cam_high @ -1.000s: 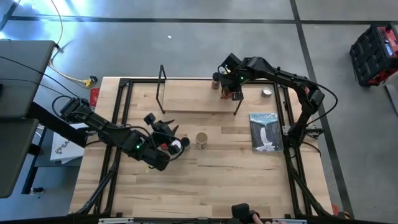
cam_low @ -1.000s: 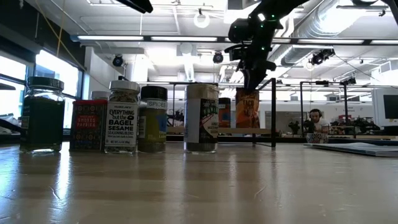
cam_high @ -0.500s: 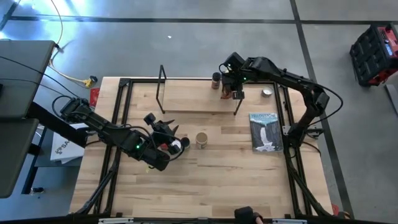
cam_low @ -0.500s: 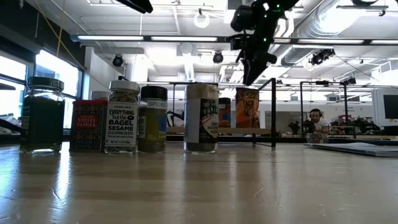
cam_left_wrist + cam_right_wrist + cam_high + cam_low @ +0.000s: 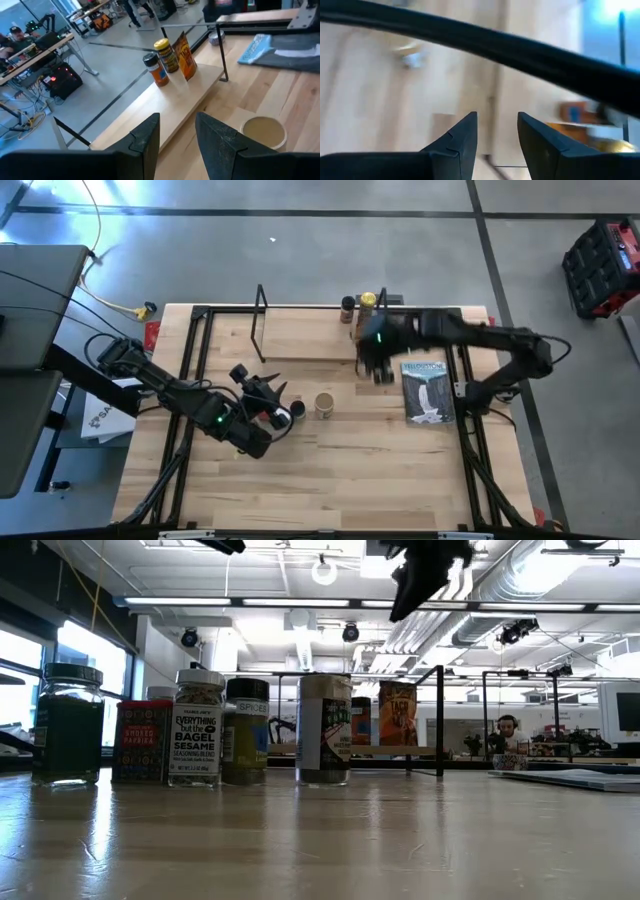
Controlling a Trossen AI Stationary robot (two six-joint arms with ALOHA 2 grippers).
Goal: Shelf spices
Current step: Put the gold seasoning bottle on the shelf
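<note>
Since the earlier frame the right end effector (image 5: 378, 370) has swung off the shelf (image 5: 300, 340), jaws parted and empty, leaving a packet (image 5: 185, 49) upright on the shelf's right end beside two jars (image 5: 160, 62). Remaining spices (image 5: 190, 725) stand well to its left, upright. Nearest them is the left end effector (image 5: 278, 412), fingers apart with nothing between, just left of a tan jar (image 5: 324, 405); open surface (image 5: 380, 460) lies around.

Shelf (image 5: 165, 102): pale wood plank, black wire uprights. On it, a black-lidded jar (image 5: 156, 69) with an orange-brown body, a yellow-lidded jar (image 5: 166, 55), an orange-red packet (image 5: 185, 56). Table (image 5: 380, 460): light wood. Booklet (image 5: 427, 392): grey-blue with a white streak. Near row: dark green jar (image 5: 67, 725), red tin (image 5: 143, 741).
</note>
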